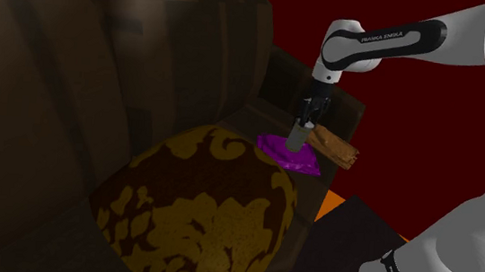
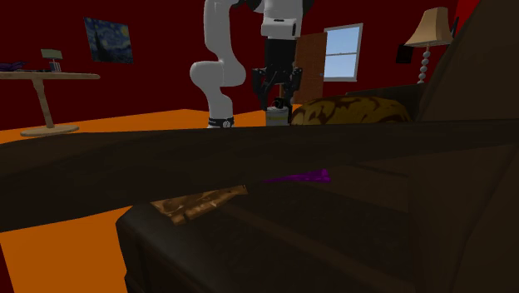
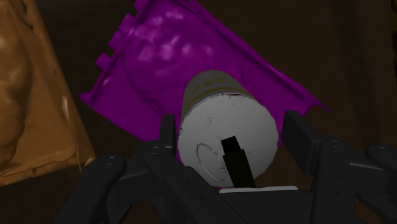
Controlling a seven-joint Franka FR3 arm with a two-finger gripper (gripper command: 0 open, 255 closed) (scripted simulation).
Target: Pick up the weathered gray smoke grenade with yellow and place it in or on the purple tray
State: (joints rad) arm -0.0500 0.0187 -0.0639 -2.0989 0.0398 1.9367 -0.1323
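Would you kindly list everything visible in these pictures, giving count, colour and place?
Dark brown sofa: one, dark brown, holding the items below.
Brown-and-gold patterned cushion: one, on the seat, nearest the shoulder camera.
Rough brown block: one, brown, on the sofa by its arm.
Crinkled purple tray: one, purple, on the seat beside the block.
Grey cylindrical smoke grenade with a yellowish band: one, grey, over the tray.
Round pale table: one, second exterior view's left.
Framed blue painting: one, on the red wall.
Beige-shaded lamp: one, second exterior view's upper right.
White Franka arm: one, reaching over the sofa.
All-black gripper: one, around the grenade.
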